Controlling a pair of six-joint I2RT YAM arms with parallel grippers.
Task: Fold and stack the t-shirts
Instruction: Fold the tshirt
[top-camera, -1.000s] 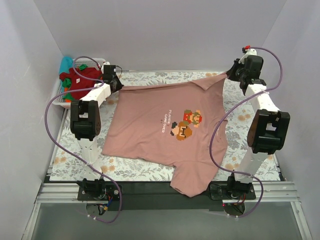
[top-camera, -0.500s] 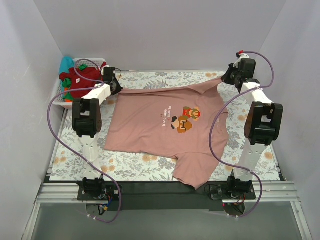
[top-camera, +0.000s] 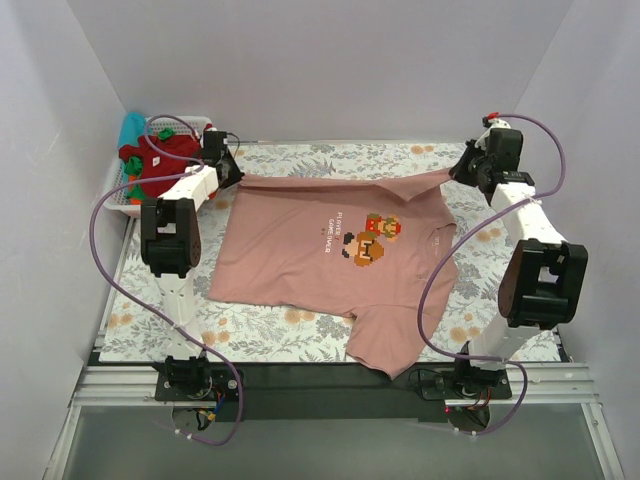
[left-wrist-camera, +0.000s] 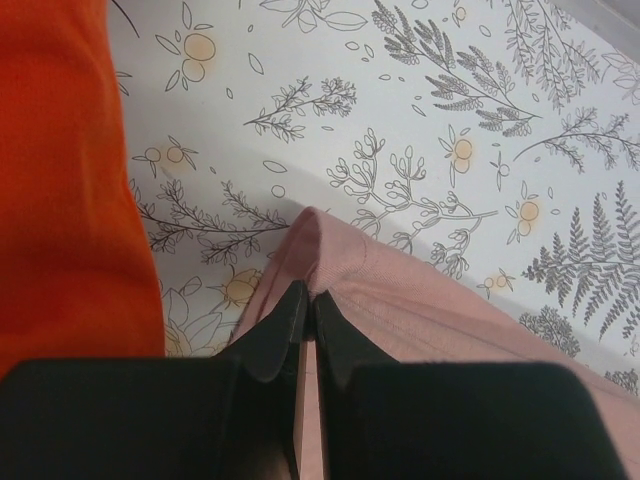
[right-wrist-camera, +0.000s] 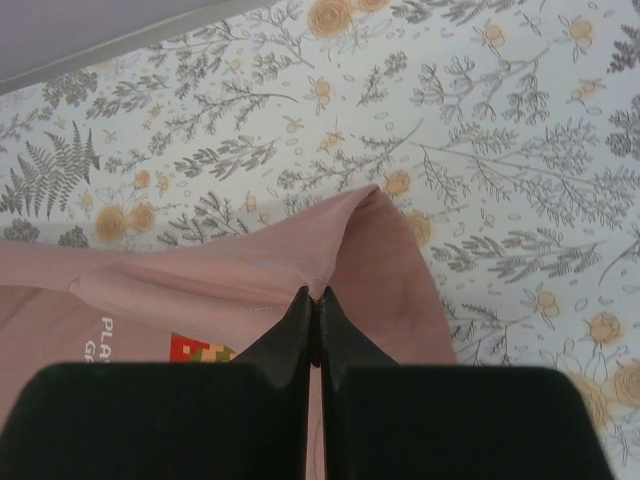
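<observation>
The dusty-pink t-shirt (top-camera: 330, 265) with a pixel-art print lies spread on the floral cloth, its near sleeve hanging over the front edge. My left gripper (top-camera: 236, 176) is shut on the shirt's far-left corner (left-wrist-camera: 310, 240), held just above the cloth. My right gripper (top-camera: 457, 170) is shut on the far-right corner (right-wrist-camera: 340, 250). The far hem is pulled taut between them. A dark red t-shirt (top-camera: 155, 160), with teal and green cloth, sits in the basket at far left. An orange t-shirt (left-wrist-camera: 60, 180) fills the left of the left wrist view.
The white slatted basket (top-camera: 128, 205) stands at the far left corner. The floral table cloth (top-camera: 150, 330) covers the table. Purple cables loop beside both arms. White walls close in the back and sides.
Both grippers have drawn the shirt's far edge lower and tighter. The right gripper moved a little toward the near side. The shirt body has slid back from the front edge.
</observation>
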